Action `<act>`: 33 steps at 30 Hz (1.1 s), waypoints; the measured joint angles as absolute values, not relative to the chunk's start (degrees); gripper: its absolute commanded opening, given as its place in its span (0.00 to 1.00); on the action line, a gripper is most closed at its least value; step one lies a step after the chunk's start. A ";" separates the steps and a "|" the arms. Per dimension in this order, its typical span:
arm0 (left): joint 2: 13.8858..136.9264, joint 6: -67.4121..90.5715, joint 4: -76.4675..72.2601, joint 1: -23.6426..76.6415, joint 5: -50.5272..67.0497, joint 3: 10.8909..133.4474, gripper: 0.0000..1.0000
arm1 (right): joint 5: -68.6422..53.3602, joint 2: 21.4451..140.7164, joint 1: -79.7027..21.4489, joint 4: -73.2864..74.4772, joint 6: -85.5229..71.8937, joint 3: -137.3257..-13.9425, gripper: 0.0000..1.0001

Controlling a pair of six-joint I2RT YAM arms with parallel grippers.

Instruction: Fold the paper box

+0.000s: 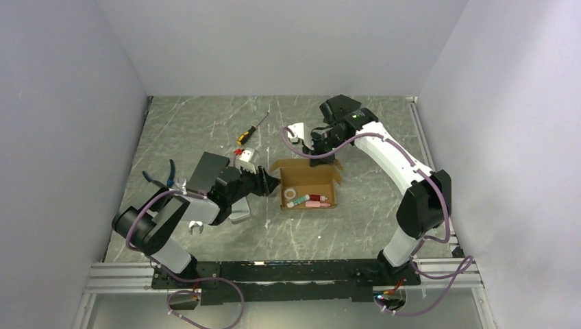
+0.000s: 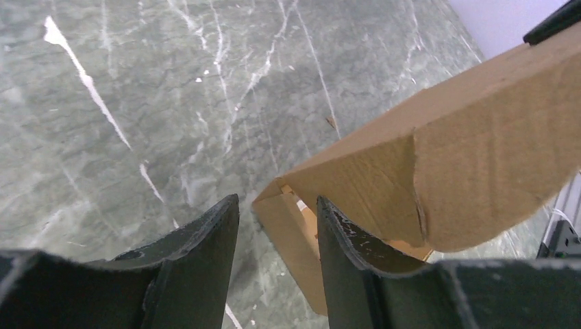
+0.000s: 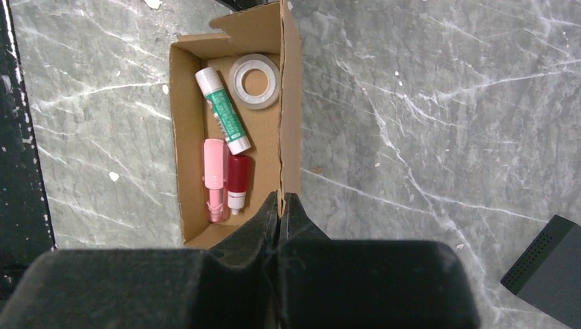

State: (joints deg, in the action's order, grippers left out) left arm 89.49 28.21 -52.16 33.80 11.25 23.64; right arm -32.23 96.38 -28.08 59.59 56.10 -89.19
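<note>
Right gripper (image 3: pixel 281 200) pinches the rim, its best hold, of the light, stiff paper box (image 1: pixel 312 179), centre frame; left gripper (image 2: pixel 276 205) half-open, empty.

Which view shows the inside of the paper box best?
Right wrist: it looks straight down into the paper box, showing the tape roll and glue stick inside. Top external shows it small and far; left wrist shows only flaps, a wall and a sliver of the inside.

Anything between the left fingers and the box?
Nothing visible. In the left wrist view the corner flap of the paper box sits directly ahead of the left gripper, at the gap between its fingers.
</note>
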 measured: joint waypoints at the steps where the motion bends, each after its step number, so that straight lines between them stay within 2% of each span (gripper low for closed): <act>1: 89.78 28.16 -52.56 33.80 12.16 23.66 0.51 | -32.23 96.40 -28.08 59.66 56.16 -89.19 0.00; 12: 90.76 26.00 -52.29 33.65 15.35 25.04 0.52 | -33.76 96.40 -27.97 60.95 57.93 -88.55 0.00; 21: 90.56 26.22 -53.69 33.54 15.66 20.51 0.54 | -34.76 96.23 -28.99 60.95 58.81 -83.96 0.00; 27: 83.22 26.24 -51.18 33.50 15.57 17.98 0.56 | -34.65 95.90 -29.08 60.90 58.96 -83.85 0.00; 29: 77.76 26.09 -48.75 33.47 15.35 17.54 0.62 | -34.63 95.90 -29.08 60.90 58.98 -83.88 0.00; 33: 63.94 23.42 -41.17 33.45 14.31 17.85 0.85 | -34.52 95.90 -29.08 61.01 59.00 -83.92 0.00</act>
